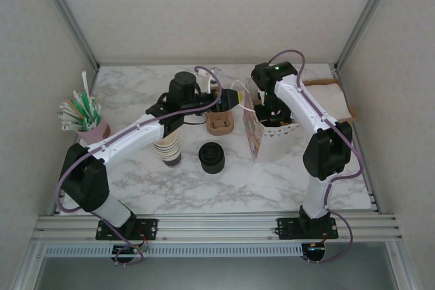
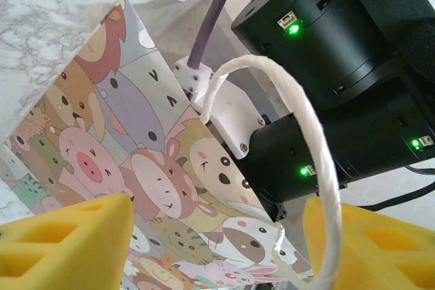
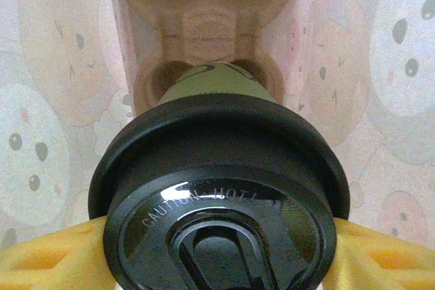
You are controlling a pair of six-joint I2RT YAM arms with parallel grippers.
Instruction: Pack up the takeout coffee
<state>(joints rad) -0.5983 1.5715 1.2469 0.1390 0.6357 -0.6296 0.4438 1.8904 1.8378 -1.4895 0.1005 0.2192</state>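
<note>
**Right wrist camera: coffee cup down in the bag**

The right gripper [image 3: 217, 252] has its yellow foam fingers [image 3: 47, 263] closed on the small olive-green paper cup with a round black plastic lid [image 3: 217, 140]. The cup is inside the paper bag printed with cartoon animals [image 3: 47, 120], its bottom in a round hole of the brown cardboard cup tray [image 3: 204, 25]. The left gripper [image 2: 217, 236] is open, just outside the bag. The bag's white string handle [image 2: 316, 140] runs between its fingers.
</note>
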